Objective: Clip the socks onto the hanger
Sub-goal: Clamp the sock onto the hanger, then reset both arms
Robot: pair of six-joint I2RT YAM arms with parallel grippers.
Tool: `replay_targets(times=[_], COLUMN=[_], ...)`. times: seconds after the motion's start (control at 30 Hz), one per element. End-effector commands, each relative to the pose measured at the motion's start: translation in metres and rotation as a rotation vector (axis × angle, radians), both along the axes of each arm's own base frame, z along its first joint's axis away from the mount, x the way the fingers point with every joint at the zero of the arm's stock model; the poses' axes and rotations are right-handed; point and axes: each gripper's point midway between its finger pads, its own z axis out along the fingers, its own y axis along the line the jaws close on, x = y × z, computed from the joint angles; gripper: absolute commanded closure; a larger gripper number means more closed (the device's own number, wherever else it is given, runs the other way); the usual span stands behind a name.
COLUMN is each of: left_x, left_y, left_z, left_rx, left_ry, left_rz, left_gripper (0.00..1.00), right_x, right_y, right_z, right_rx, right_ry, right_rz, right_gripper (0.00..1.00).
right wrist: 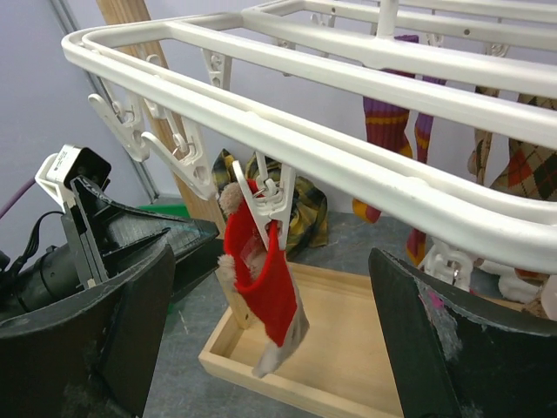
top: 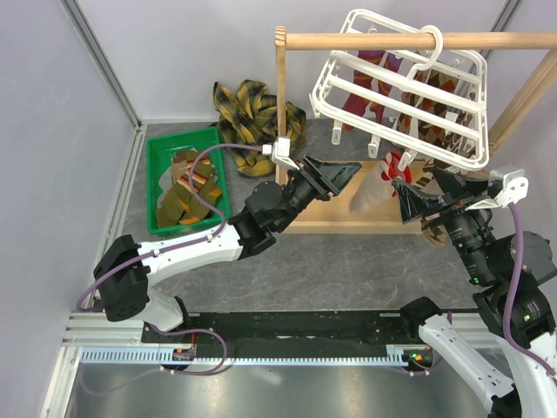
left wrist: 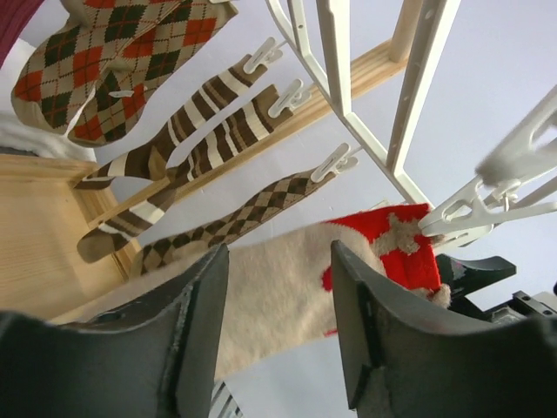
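Observation:
The white grid hanger [top: 400, 87] hangs by its hook from the wooden rod. A beige sock with a red cuff [top: 370, 193] dangles from a clip [right wrist: 270, 196] at the hanger's near edge. My left gripper [top: 348, 172] is just left of this sock, its jaws apart; in the left wrist view the sock [left wrist: 278, 287] lies beyond the gap, not pinched. My right gripper [top: 418, 185] stands wide open to the sock's right, and the sock [right wrist: 265, 279] hangs free ahead of it. Argyle [left wrist: 104, 61] and striped socks [left wrist: 187, 131] hang from other clips.
A green bin [top: 157, 174] at the left holds more socks [top: 187, 187]. A yellow-and-black plaid cloth [top: 252, 109] lies behind it. The wooden rack's rod [top: 365, 39] carries the hanger, and its tray [right wrist: 348, 357] sits under the hanging sock.

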Motion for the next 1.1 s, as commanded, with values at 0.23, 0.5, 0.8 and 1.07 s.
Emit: replay_targets(times=[0.23,0.5,0.8,1.07], left_x=[0.002,0.004,0.013,0.03], left_y=[0.035,0.056,0.086,0.141], left_z=[0.016,0.002,-0.027,-0.042], left_rx=[0.096,0.307,0.517,0.601], left_ry=[-0.134,-0.218,-0.265,-0.221], left_rz=[0.133,0.191,0.155,0.138], left_gripper=[0.27,0.17,0.15,0.15], right_x=[-0.017,-0.018,-0.024,-0.022], right_y=[-0.022,-0.018,0.013,0.0], right_z=[0.031,0.04,0.057,0.044], right_rx=[-0.025,-0.026,-0.071,-0.122], right_ry=[-0.028,0.051,0.103,0.193], right_rz=[-0.07,-0.049,0.121,0.055], right_gripper=[0.02,0.02,0.02,0.02])
